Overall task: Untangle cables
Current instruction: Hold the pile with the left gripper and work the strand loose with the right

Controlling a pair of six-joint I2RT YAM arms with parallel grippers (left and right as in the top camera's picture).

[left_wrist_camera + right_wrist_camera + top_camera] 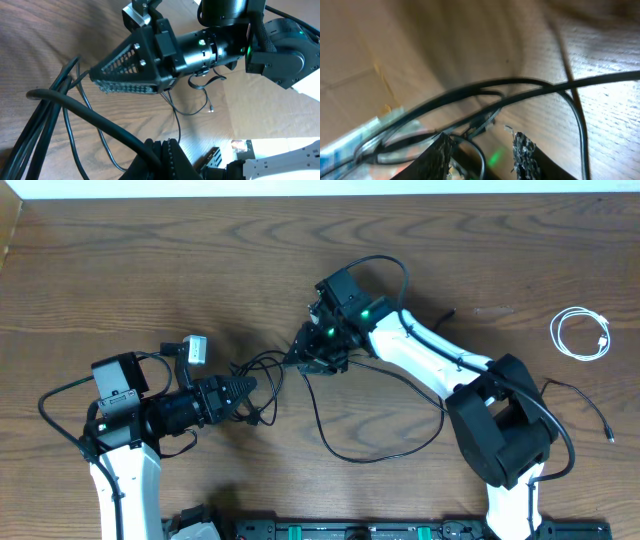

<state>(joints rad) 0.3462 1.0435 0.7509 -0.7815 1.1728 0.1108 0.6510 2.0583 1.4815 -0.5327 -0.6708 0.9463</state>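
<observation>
Left gripper (248,388) is clamped on the black cables (275,375) knotted mid table (200,260), right gripper (303,359) half-closed over the same knot – can't tell if it bites – so pulling apart could cinch the tangle or slip a strand; white cable (581,335) lies coiled far right

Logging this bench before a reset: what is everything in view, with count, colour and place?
black cable tangle: several strands, count unclear, black, table centre between the arms
loose black cable: one, black, far right
white cable: one, white, coiled, far right
wrist camera: one, silver-grey, on the left arm
rack: one, black, bottom edge
table: one, brown wood
left arm: one, white and black, lower left, jaws shut on the tangle
right arm: one, white and black, right, jaws apart at the tangle
</observation>
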